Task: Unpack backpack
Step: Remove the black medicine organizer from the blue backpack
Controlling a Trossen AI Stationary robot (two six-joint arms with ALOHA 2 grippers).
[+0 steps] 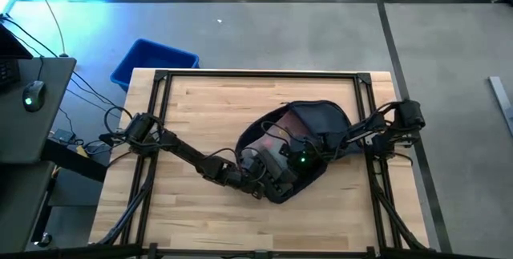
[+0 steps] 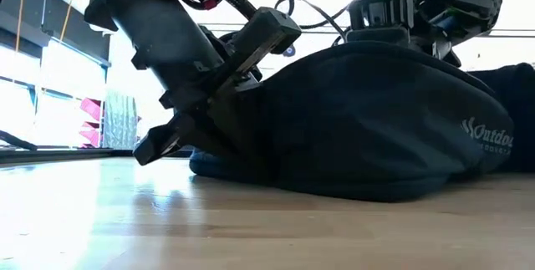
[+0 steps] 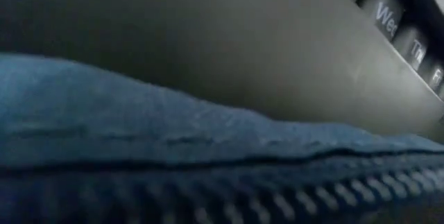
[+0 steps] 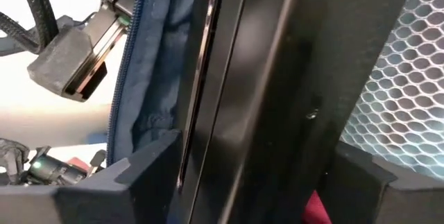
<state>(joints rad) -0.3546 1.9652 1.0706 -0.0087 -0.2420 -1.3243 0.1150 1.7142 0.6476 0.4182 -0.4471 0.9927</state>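
The dark navy backpack (image 1: pixel 317 119) (image 2: pixel 376 128) lies flat on the wooden table, right of centre, with its zipper open. My right gripper (image 4: pixel 260 154) reaches into the opening from the right and is closing on a black box (image 4: pixel 277 99) beside the mesh lining (image 4: pixel 402 78). My left gripper (image 1: pixel 268 175) (image 2: pixel 201 128) is at the backpack's near-left edge. Its wrist view is filled by blue fabric, zipper teeth (image 3: pixel 277 196) and a dark flat face with lettered keys (image 3: pixel 243 44). My right gripper has the black box's two opposite sides (image 4: pixel 208 113) between its fingers (image 4: pixel 146 168), which are still closing. The fingers are inside the backpack's opening, next to the zipper edge. How far back the box reaches does not show.
A bright blue bin (image 1: pixel 152 62) stands on the floor off the table's far left corner. A desk with a mouse (image 1: pixel 32 95) is at the left. Bare wood (image 1: pixel 208 107) lies left of and beyond the backpack. Something red (image 4: pixel 312 210) shows low inside the backpack.
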